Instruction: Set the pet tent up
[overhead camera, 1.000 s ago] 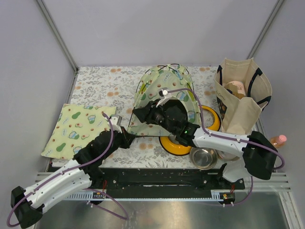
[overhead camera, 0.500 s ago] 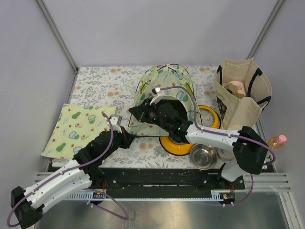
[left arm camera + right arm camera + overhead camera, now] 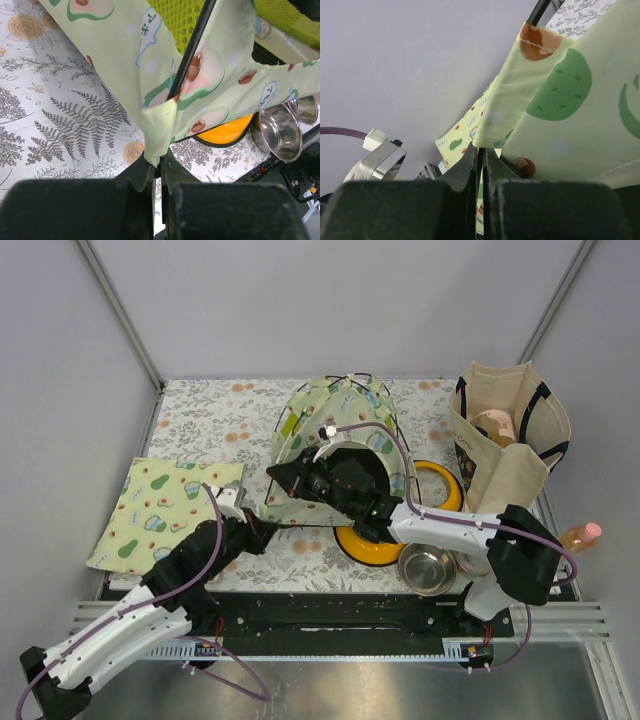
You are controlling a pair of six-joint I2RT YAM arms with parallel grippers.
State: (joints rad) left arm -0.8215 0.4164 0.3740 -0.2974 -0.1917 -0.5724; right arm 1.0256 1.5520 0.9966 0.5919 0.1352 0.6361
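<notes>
We saw the pet tent (image 3: 335,415) half-raised at mid-bench (image 3: 200,430), its long axis running near to far and its hem facing the arms. Our left hand (image 3: 159,162) was pinched tight on a hem corner, and our right hand (image 3: 480,150) was pinched on another fold. The orange feeder (image 3: 445,490) and steel bowl (image 3: 428,570) crowded its right side. The mat (image 3: 165,510) lay to its left.
</notes>
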